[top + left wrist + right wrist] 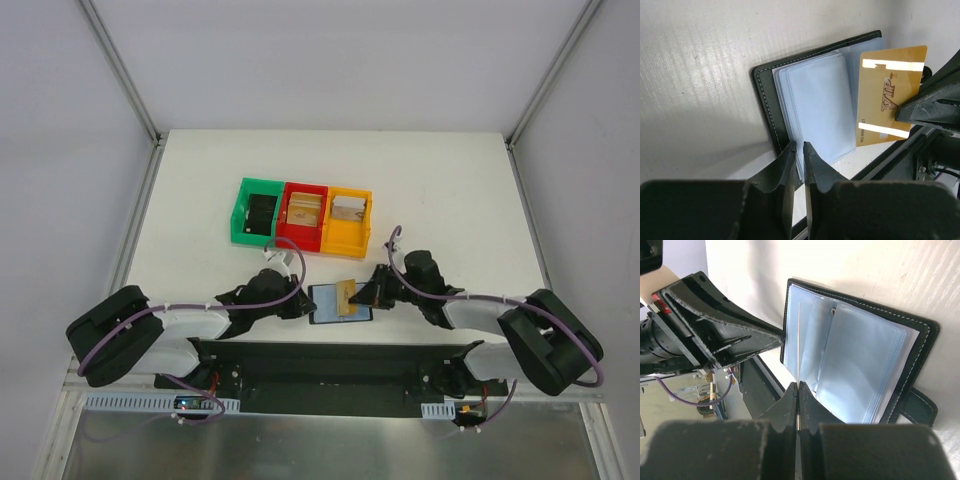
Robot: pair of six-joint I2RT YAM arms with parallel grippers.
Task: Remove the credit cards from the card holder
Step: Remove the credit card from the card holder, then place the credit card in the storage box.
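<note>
The black card holder [330, 303] lies open at the table's near edge, its grey-blue sleeves up. It also shows in the left wrist view [810, 100] and the right wrist view [865, 365]. My left gripper [301, 303] is shut on the left edge of its sleeves [799, 148]. My right gripper [366, 296] is shut on a tan-gold credit card [348, 297], drawn fully out above the card holder. The card reads VIP in the left wrist view [890, 95] and is edge-on in the right wrist view [798, 335], between my closed fingertips [798, 388].
Three bins stand in a row behind the card holder: green [240, 215] with a black item, red [287, 200] with a tan card, orange [366, 215] with another card. The black arm base rail [320, 365] runs just in front of the card holder.
</note>
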